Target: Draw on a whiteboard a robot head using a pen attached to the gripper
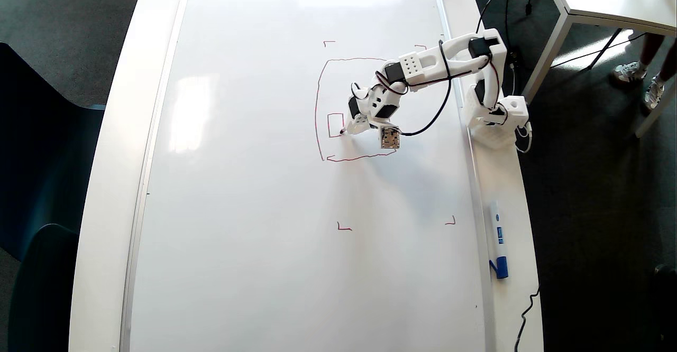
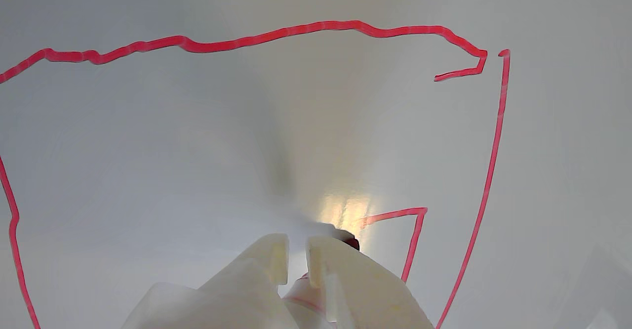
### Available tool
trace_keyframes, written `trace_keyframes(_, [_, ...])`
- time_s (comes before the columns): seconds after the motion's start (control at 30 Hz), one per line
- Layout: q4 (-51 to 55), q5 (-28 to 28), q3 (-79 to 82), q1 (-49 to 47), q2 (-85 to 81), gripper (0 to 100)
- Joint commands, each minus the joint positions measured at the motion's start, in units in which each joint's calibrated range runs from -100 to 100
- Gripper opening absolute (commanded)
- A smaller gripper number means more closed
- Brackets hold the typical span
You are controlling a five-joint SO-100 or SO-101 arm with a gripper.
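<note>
Overhead view showed us the gripper (image 1: pixel 353 127) closed around the pen (image 1: pixel 345 129), its tip touching the whiteboard (image 1: pixel 254 183) at a small rectangle's corner inside the unfinished robot head (image 1: pixel 319 103) outline.

Whiteboard (image 1: pixel 254 183): glossy, smooth, mirrors window glare; thin metal-look silver frame. Gripper (image 2: pixel 296 260): matt off-white plastic, looks 3D-printed. Arm (image 1: pixel 433 64): same white plastic, black motors, black rubbery cables. Floor (image 1: pixel 63 24): dark, matt, carpet-like.
</note>
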Motion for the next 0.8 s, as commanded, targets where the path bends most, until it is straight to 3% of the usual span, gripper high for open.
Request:
trace_keyframes(0.0, [-0.6,-1.4,-0.7,-0.2,-0.4,1])
trace_keyframes(0.3, [-0.7,-1.7,-0.7,-0.2,-1.0,1])
trace_keyframes(0.77, [10.0,0.4,-8.9,4.1,-12.3,1])
